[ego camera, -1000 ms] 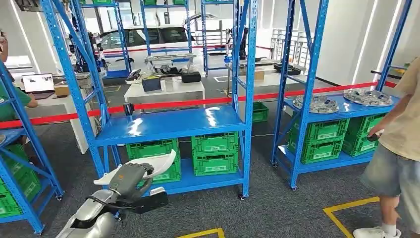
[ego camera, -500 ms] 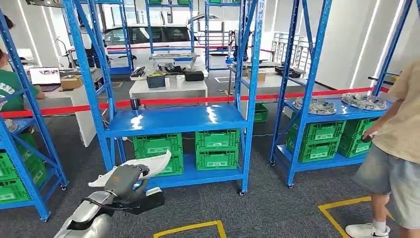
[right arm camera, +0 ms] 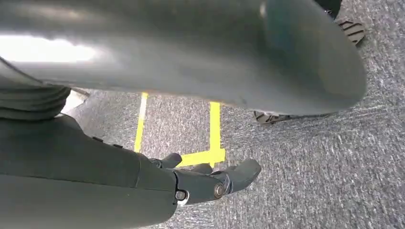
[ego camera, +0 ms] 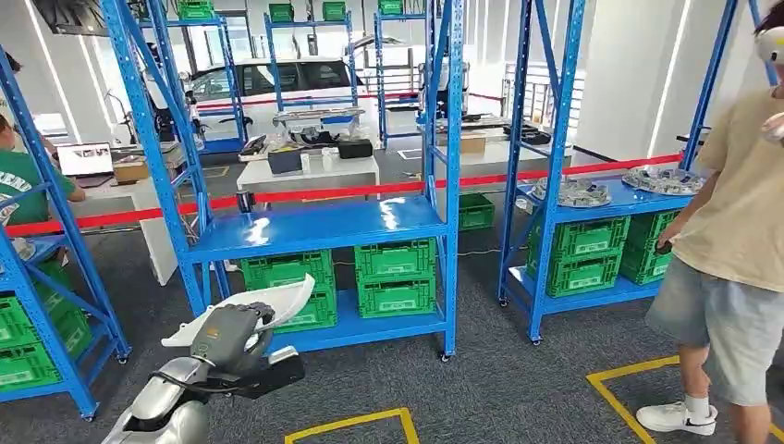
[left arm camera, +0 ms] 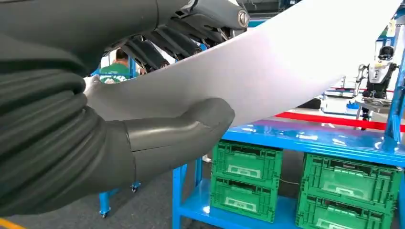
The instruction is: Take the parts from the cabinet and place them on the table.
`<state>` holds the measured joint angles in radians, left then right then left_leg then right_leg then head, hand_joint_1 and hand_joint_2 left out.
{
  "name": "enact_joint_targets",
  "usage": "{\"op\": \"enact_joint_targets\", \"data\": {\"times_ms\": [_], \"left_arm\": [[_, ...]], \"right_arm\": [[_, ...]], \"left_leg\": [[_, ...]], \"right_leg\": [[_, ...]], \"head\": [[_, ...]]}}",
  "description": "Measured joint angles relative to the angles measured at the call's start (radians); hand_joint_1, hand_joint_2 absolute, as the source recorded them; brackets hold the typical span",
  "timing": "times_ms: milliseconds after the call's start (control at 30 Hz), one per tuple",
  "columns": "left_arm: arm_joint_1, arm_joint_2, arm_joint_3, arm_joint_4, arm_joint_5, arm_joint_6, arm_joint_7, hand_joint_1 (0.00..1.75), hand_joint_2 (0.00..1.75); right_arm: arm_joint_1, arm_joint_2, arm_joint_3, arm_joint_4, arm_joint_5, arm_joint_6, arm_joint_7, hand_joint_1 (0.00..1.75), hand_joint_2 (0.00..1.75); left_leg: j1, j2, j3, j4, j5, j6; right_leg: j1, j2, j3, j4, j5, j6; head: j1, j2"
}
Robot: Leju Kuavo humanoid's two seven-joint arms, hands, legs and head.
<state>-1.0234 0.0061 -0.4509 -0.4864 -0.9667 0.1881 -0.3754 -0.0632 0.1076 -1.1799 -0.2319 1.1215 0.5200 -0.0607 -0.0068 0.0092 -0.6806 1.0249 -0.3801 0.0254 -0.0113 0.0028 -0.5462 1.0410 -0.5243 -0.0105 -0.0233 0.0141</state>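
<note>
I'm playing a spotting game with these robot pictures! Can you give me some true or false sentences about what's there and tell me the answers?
1. The left robot hand holds a white part. True.
2. The crates under the blue shelf are red. False: they are green.
3. A person in shorts stands on the right. True.
4. The right robot hand holds a white part too. False: it holds nothing, hanging over grey carpet.
5. The tape on the floor is yellow. True.

Camera panned/tilted so the whole scene shifted, more of the person (ego camera: 730, 231) at right now in frame; left hand (ego camera: 225, 335) sits slightly lower-left, white part (ego camera: 250, 307) gripped above it as before.
</note>
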Motion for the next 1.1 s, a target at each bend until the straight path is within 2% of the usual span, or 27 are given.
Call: {"op": "enact_joint_targets", "data": {"times_ms": [100, 200, 233, 267, 300, 367, 400, 433, 467, 533, 567, 600, 633, 700, 733, 767, 800, 867, 900, 933, 967, 1000, 1033, 1067, 1100], "left_arm": [[0.004, 0.0, 0.0, 0.0, 0.0, 0.002, 0.0, 1.75, 1.75], [0.006, 0.002, 0.0, -0.001, 0.0, 0.002, 0.0, 1.75, 1.75], [0.009, 0.001, 0.001, -0.004, 0.0, 0.002, 0.0, 1.75, 1.75], [0.009, -0.003, 0.001, -0.006, 0.0, 0.002, 0.0, 1.75, 1.75], [0.008, -0.002, 0.001, -0.006, 0.0, 0.003, 0.0, 1.75, 1.75], [0.014, -0.002, 0.002, -0.006, 0.0, 0.003, 0.0, 1.75, 1.75], [0.019, -0.003, 0.002, -0.006, 0.0, 0.003, 0.0, 1.75, 1.75], [0.025, -0.003, 0.002, -0.006, 0.0, 0.003, 0.0, 1.75, 1.75], [0.029, -0.003, 0.002, -0.006, 0.0, 0.003, 0.0, 1.75, 1.75], [0.028, -0.001, 0.002, -0.006, 0.0, 0.003, 0.0, 1.75, 1.75], [0.028, -0.003, 0.002, -0.008, 0.0, 0.003, 0.0, 1.75, 1.75], [0.027, 0.0, 0.002, -0.009, 0.0, 0.003, 0.002, 1.75, 1.75], [0.027, -0.002, 0.002, -0.01, -0.001, 0.003, 0.001, 1.75, 1.75], [0.027, -0.002, 0.002, -0.011, -0.007, 0.004, 0.002, 1.75, 1.75], [0.027, 0.003, 0.003, -0.009, -0.01, 0.006, 0.002, 1.75, 1.75], [0.027, 0.007, 0.003, -0.008, -0.016, 0.008, 0.005, 1.75, 1.75], [0.027, 0.009, 0.005, -0.008, -0.018, 0.009, 0.007, 1.75, 1.75], [0.027, 0.009, 0.006, -0.007, -0.019, 0.011, 0.008, 1.75, 1.75], [0.029, 0.009, 0.006, -0.005, -0.021, 0.011, 0.011, 1.75, 1.75], [0.03, 0.009, 0.006, -0.002, -0.029, 0.013, 0.022, 1.75, 1.75], [0.03, 0.01, 0.006, 0.0, -0.042, 0.016, 0.042, 1.75, 1.75], [0.028, 0.013, 0.006, 0.003, -0.051, 0.02, 0.058, 1.75, 1.75], [0.024, 0.021, 0.007, 0.003, -0.054, 0.02, 0.068, 1.75, 1.75], [0.017, 0.028, 0.009, 0.004, -0.054, 0.02, 0.071, 1.75, 1.75], [0.009, 0.033, 0.013, 0.007, -0.053, 0.021, 0.072, 1.75, 1.75]], "right_arm": [[0.0, 0.0, 0.0, 0.0, 0.0, 0.0, 0.0, 0.0, 0.0], [-0.001, 0.0, 0.0, 0.0, 0.0, 0.0, 0.0, 0.0, 0.0], [-0.001, 0.0, 0.0, 0.0, 0.0, 0.0, 0.0, 0.0, 0.0], [-0.001, -0.002, 0.0, 0.0, 0.0, 0.0, 0.0, 0.0, 0.0], [-0.001, -0.002, 0.0, 0.0, 0.0, 0.0, 0.0, 0.0, 0.0], [0.0, -0.002, 0.0, 0.0, 0.0, 0.002, 0.0, 0.0, 0.0], [0.001, -0.002, 0.0, 0.0, 0.001, 0.002, 0.0, 0.0, 0.0], [0.001, -0.002, 0.0, 0.0, 0.001, 0.002, 0.0, 0.0, 0.0], [0.001, -0.003, 0.0, 0.0, 0.0, 0.002, 0.0, 0.0, 0.0], [0.001, -0.006, 0.0, 0.0, 0.001, 0.002, 0.0, 0.0, 0.0], [0.0, -0.005, 0.0, 0.0, 0.003, 0.001, 0.0, 0.0, 0.0], [0.003, -0.004, 0.0, 0.0, 0.003, 0.001, 0.0, 0.0, 0.0], [0.005, -0.004, 0.0, 0.0, 0.005, 0.002, 0.001, 0.0, 0.0], [0.006, -0.004, 0.0, 0.0, 0.009, 0.001, 0.001, 0.0, 0.0], [0.004, -0.004, 0.0, 0.0, 0.009, 0.001, 0.001, 0.0, 0.0], [0.001, -0.004, 0.0, 0.0, 0.009, 0.001, 0.002, 0.0, 0.0], [0.001, -0.004, 0.0, 0.0, 0.009, 0.001, 0.004, 0.0, 0.0], [0.005, -0.004, 0.0, 0.0, 0.009, 0.001, 0.006, 0.0, 0.0], [0.006, -0.004, 0.0, 0.0, 0.009, 0.001, 0.006, 0.0, 0.0], [0.006, -0.004, 0.0, 0.0, 0.009, 0.001, 0.006, 0.0, 0.0], [0.005, -0.004, 0.0, 0.0, 0.009, 0.001, 0.005, 0.0, 0.0], [0.005, -0.003, 0.0, 0.0, 0.009, 0.001, 0.005, 0.0, 0.0], [0.005, -0.003, 0.0, 0.0, 0.009, 0.001, 0.005, 0.0, 0.0], [0.005, -0.002, 0.0, 0.0, 0.009, 0.001, 0.005, 0.0, 0.0], [0.005, -0.002, 0.0, 0.0, 0.009, 0.001, 0.005, 0.0, 0.0]], "left_leg": [[-0.001, -0.001, 0.002, 0.004, 0.002, 0.002], [-0.003, -0.003, 0.003, -0.006, 0.007, 0.002], [0.016, 0.0, 0.018, -0.038, 0.022, -0.004], [0.013, 0.001, 0.024, -0.051, 0.027, -0.007], [0.013, 0.003, 0.022, -0.051, 0.03, -0.004], [0.013, 0.003, 0.011, -0.048, 0.03, -0.004], [0.013, 0.003, 0.006, -0.044, 0.03, -0.005], [0.015, 0.003, 0.0, -0.039, 0.031, -0.006], [0.018, 0.002, -0.006, -0.031, 0.032, -0.009], [0.027, -0.016, -0.028, -0.004, 0.032, -0.026], [0.028, -0.017, -0.037, 0.007, 0.032, -0.034], [0.018, -0.023, -0.047, 0.02, 0.029, -0.044], [0.02, -0.029, -0.047, 0.015, 0.036, -0.048], [0.023, -0.041, -0.045, 0.0, 0.049, -0.059], [0.025, -0.042, -0.057, 0.001, 0.052, -0.064], [0.025, -0.03, -0.066, 0.028, 0.021, -0.064], [0.025, -0.022, -0.084, 0.078, -0.021, -0.066], [0.025, -0.019, -0.138, 0.242, -0.114, -0.07], [0.025, -0.018, -0.152, 0.301, -0.14, -0.069], [0.025, -0.017, -0.146, 0.317, -0.146, -0.068], [0.025, -0.015, -0.118, 0.29, -0.136, -0.065], [0.023, -0.011, -0.066, 0.225, -0.114, -0.059], [0.02, 0.005, 0.001, 0.129, -0.088, -0.051], [0.012, 0.043, 0.054, 0.051, -0.084, -0.043], [0.001, 0.063, 0.062, 0.03, -0.096, -0.041]], "right_leg": [[0.0, -0.001, -0.003, 0.0, 0.002, 0.003], [0.001, -0.002, 0.001, -0.014, 0.006, 0.013], [0.003, -0.001, 0.004, -0.011, 0.001, 0.016], [0.004, -0.001, -0.006, 0.009, -0.018, 0.022], [0.003, 0.0, -0.034, 0.063, -0.059, 0.026], [-0.003, 0.0, -0.103, 0.21, -0.13, 0.036], [-0.004, 0.0, -0.128, 0.261, -0.143, 0.041], [-0.007, 0.0, -0.128, 0.262, -0.129, 0.045], [-0.012, -0.001, -0.106, 0.218, -0.097, 0.05], [-0.025, 0.01, -0.016, 0.042, -0.02, 0.062], [-0.022, 0.03, -0.012, 0.031, -0.03, 0.058], [-0.015, 0.038, -0.018, 0.016, -0.021, 0.046], [-0.015, 0.027, -0.021, 0.03, -0.019, 0.029], [-0.01, 0.012, -0.023, 0.032, -0.014, 0.012], [-0.016, 0.001, -0.025, 0.027, -0.003, -0.001], [-0.016, -0.006, -0.03, 0.025, 0.003, -0.009], [-0.015, -0.009, -0.034, 0.023, 0.008, -0.013], [-0.012, -0.025, -0.044, 0.023, 0.015, -0.015], [-0.01, -0.035, -0.048, 0.023, 0.018, -0.015], [-0.008, -0.043, -0.052, 0.023, 0.021, -0.015], [-0.007, -0.052, -0.056, 0.023, 0.023, -0.014], [-0.006, -0.06, -0.058, 0.023, 0.025, -0.013], [-0.006, -0.07, -0.058, 0.023, 0.026, -0.011], [-0.005, -0.077, -0.056, 0.023, 0.027, -0.009], [0.002, -0.083, -0.057, 0.024, 0.027, -0.001]], "head": [[0.0, 0.0], [0.0, 0.0], [0.001, 0.0], [0.0, 0.0], [0.001, 0.0], [0.001, 0.0], [0.0, 0.0], [0.001, 0.0], [0.0, 0.0], [0.001, 0.0], [0.001, 0.0], [0.002, 0.0], [0.001, 0.0], [0.001, 0.0], [0.001, 0.0], [0.0, 0.0], [0.0, 0.0], [0.0, 0.0], [0.001, 0.0], [0.0, 0.0], [0.001, 0.0], [0.001, 0.0], [0.0, 0.0], [0.001, 0.0], [0.001, 0.0]]}}
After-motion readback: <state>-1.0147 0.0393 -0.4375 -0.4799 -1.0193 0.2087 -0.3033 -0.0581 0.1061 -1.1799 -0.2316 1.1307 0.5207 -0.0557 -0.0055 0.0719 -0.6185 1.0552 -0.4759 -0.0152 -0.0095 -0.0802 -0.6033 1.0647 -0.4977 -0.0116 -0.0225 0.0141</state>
